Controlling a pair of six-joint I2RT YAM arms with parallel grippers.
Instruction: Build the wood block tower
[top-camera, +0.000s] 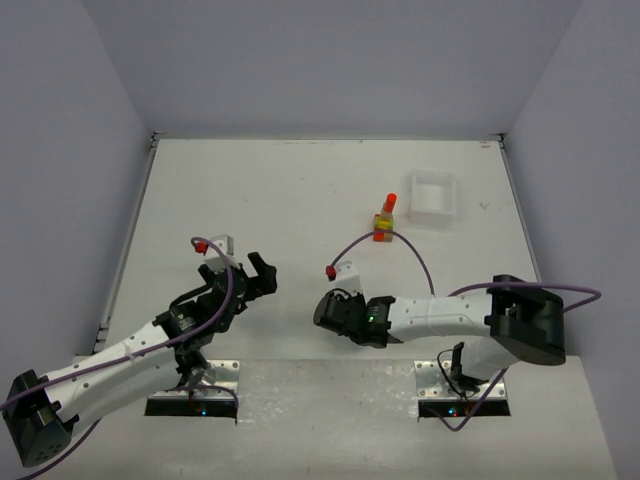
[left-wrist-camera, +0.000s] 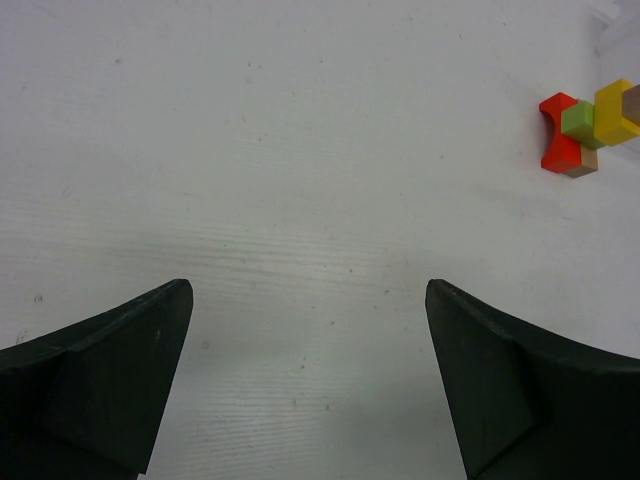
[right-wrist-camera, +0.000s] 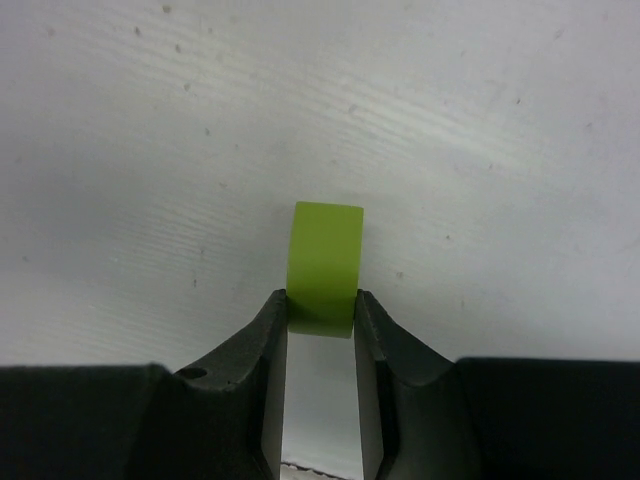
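Note:
A lime green wood block (right-wrist-camera: 327, 255) lies on the white table, and my right gripper (right-wrist-camera: 321, 300) is shut on it, both fingers pressed against its sides near its lower end. In the top view this gripper (top-camera: 332, 311) sits low at the table's centre front and hides the block. The tower (top-camera: 383, 222) stands farther back, a small stack of red and yellow pieces with a red piece (top-camera: 390, 200) on top of it. The left wrist view shows it as a cluster of red (left-wrist-camera: 560, 145), green (left-wrist-camera: 582, 122) and yellow (left-wrist-camera: 615, 112) blocks. My left gripper (left-wrist-camera: 308, 290) is open over bare table.
A white rectangular tray (top-camera: 432, 197) sits just right of and behind the tower. Grey walls close in the table on the left, back and right. A purple cable (top-camera: 415, 255) arcs from the right arm close to the tower.

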